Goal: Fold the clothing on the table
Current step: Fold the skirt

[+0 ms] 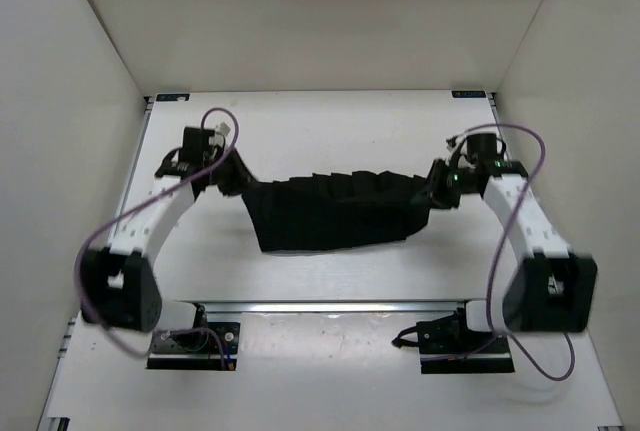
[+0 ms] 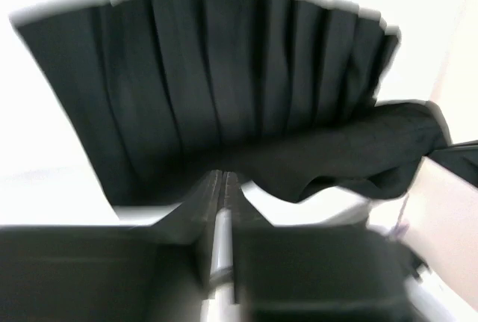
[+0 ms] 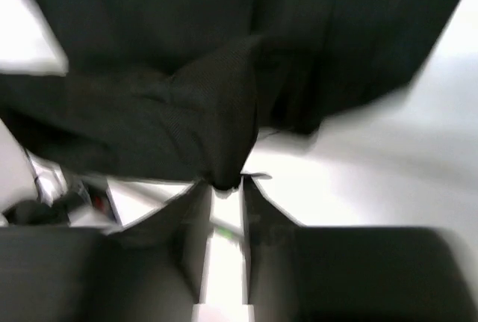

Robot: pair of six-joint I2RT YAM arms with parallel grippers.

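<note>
Centrally over flat white table [image 1: 330, 126], matte black clothing [image 1: 335, 213], pleated in soft ribs, slung between two arms. Clamped tight on one bunched corner, left gripper [image 1: 232, 179]; nipping the other, right gripper [image 1: 437, 191], tips barely parted.

Lab test booth: white walls [image 1: 70, 101] box in the table [image 1: 330, 371].

Clothing [image 3: 187, 53]: blurred in both wrist views, cropped by the right wrist view's top edge. Right gripper [image 3: 224, 187]: grip on it indistinct.
</note>
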